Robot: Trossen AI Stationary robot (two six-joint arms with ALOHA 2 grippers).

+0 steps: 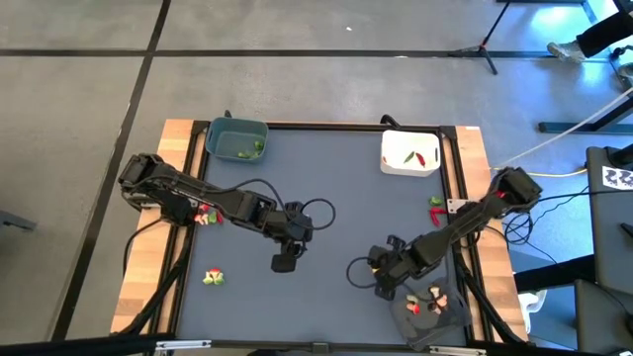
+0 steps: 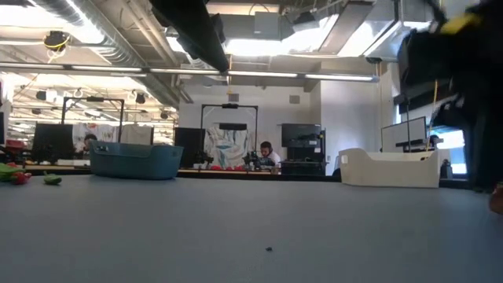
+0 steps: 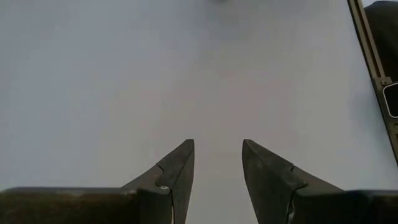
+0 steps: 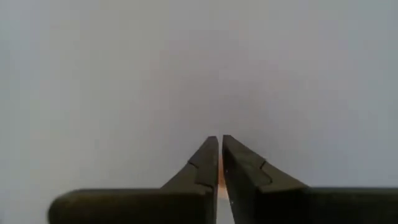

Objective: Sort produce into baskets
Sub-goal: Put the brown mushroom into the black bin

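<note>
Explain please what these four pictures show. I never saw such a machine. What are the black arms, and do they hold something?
It is a robot with two dark arms at a table. One camera looks down from above, one sits at table height, one rides on each wrist. The left pincer is open over bare table. The right pincer is nearly shut, something orange-tan between its tips; I cannot tell what. Toy produce lies in the blue-grey tub, the white tub and the dark grey tray; loose pieces remain.

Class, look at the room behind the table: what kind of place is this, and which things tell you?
Probably a robotics lab: monitors, a person seated at a bench, exposed ceiling ducts.
</note>
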